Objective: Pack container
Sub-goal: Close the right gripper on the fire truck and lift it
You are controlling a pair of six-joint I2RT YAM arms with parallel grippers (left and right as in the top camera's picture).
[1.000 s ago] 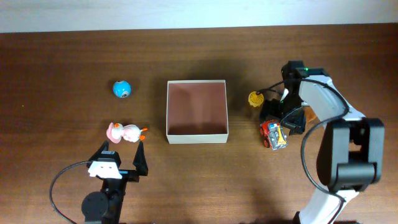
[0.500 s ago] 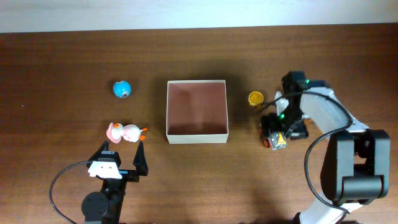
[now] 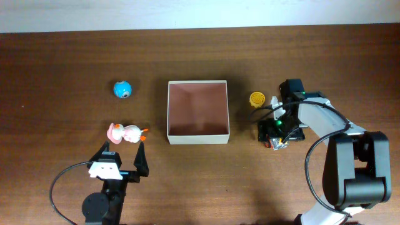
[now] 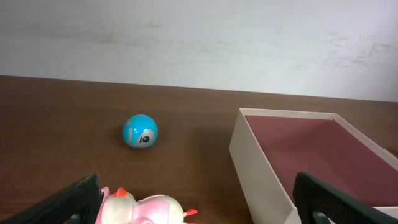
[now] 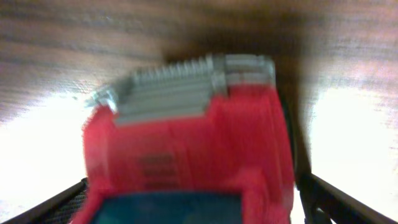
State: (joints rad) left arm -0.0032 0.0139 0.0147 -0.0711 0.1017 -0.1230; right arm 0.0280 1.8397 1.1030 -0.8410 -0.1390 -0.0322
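The container is a square open box with cream walls and a pink-brown inside, at the table's middle; it holds nothing, and it also shows in the left wrist view. My right gripper is low over a red toy truck to the right of the box. In the right wrist view the truck fills the space between the open fingers of the gripper. My left gripper is open and holds nothing, just in front of a pink and white toy.
A blue ball lies at the left behind the pink toy, and it also shows in the left wrist view. A small yellow toy sits between the box and the right arm. A white wall runs along the table's far edge.
My right gripper has moved toward the front and down onto the red truck, which it now mostly covers from above. The left arm and the other toys have not moved.
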